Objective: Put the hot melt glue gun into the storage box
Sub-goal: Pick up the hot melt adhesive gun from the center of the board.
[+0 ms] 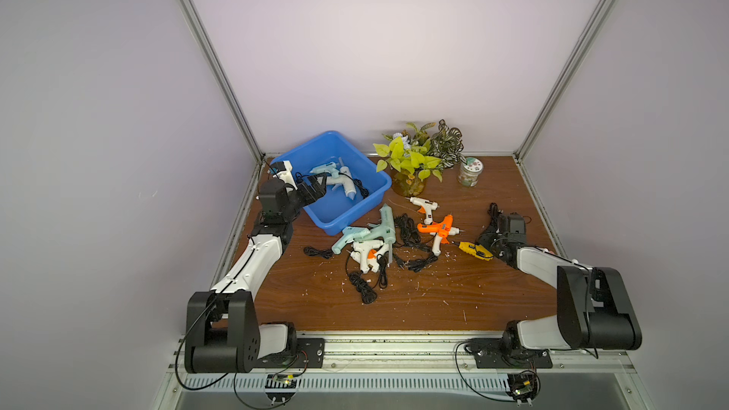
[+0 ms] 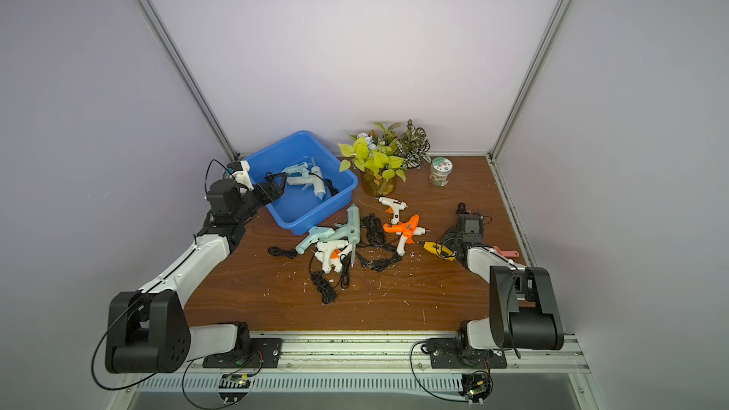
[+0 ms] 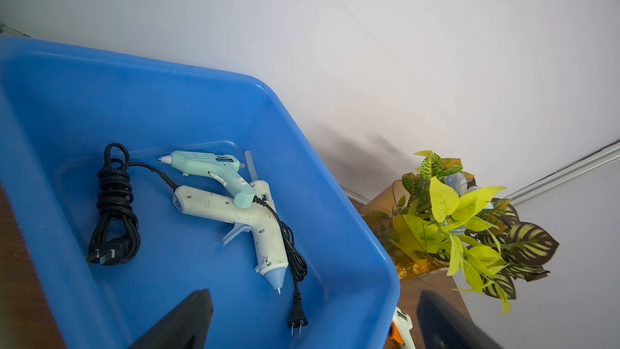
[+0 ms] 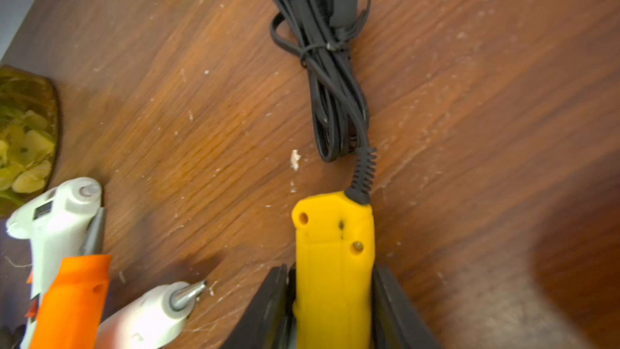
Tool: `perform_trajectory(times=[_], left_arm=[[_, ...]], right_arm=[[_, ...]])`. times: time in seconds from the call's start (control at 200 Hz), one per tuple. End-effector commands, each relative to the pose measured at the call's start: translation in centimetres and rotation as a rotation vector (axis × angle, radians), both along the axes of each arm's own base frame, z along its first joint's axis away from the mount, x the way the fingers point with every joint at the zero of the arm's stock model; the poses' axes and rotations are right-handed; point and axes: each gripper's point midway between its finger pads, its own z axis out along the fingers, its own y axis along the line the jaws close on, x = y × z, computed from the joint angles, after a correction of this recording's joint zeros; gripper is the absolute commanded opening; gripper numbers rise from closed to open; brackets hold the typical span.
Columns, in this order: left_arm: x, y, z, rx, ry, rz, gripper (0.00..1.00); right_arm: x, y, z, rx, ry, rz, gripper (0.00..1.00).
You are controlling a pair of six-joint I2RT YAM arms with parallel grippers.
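Two glue guns (image 3: 235,209) lie in the storage box (image 1: 343,151) at ten o'clock; several wait outside. Right gripper (image 4: 330,268) pinches yellow glue gun (image 4: 332,229); left gripper (image 1: 315,187) spread.

Glue guns (image 3: 235,209) approx 9: 2 in storage box (image 1: 363,207), 7 on table (image 1: 434,301) – 1 yellow glue gun (image 1: 473,250), 1 orange (image 1: 434,226), 2 mint (image 1: 385,222), 3 white (image 1: 424,204) (pile hard to split). 1 plant (image 1: 414,155), 1 jar (image 1: 468,173).

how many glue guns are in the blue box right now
2. A mint-green glue gun lies in the storage box, its handle resting across a white glue gun. The floor shows almost fully; none seem hidden.
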Motion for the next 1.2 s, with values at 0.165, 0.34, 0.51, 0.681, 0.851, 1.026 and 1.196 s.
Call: perform_trajectory(times=[0.165, 0.34, 0.51, 0.681, 0.851, 1.026, 1.196], left_arm=[[0.0, 0.0, -0.4, -0.012, 0.0, -0.01, 1.0], [-0.2, -1.2, -0.4, 0.003, 0.006, -0.045, 1.0], [-0.8, -6.1, -0.4, 0.076, 0.004, -0.163, 1.0], [-2.4, -13.1, -0.6, 0.123, -0.018, -0.354, 1.0], [-5.6, -21.5, -2.0, 0.177, -0.032, -0.581, 1.0], [-9.4, -28.9, -2.8, 0.179, -0.073, -0.82, 1.0], [-10.7, -31.8, -4.1, 0.194, -0.051, -0.93, 1.0]], right_arm=[[-0.1, 1.6, 0.5, 0.001, -0.007, 0.076, 0.0], [0.2, 2.6, 4.4, -0.039, -0.13, 0.133, 0.0], [-0.1, 3.2, 9.2, -0.095, -0.247, 0.159, 0.0], [-0.5, 4.8, 14.0, -0.087, -0.373, 0.223, 0.0], [-0.7, 8.0, 17.8, -0.008, -0.502, 0.326, 0.0], [-0.7, 11.5, 19.8, 0.073, -0.575, 0.417, 0.0], [-0.7, 14.6, 21.3, 0.107, -0.621, 0.49, 0.0]])
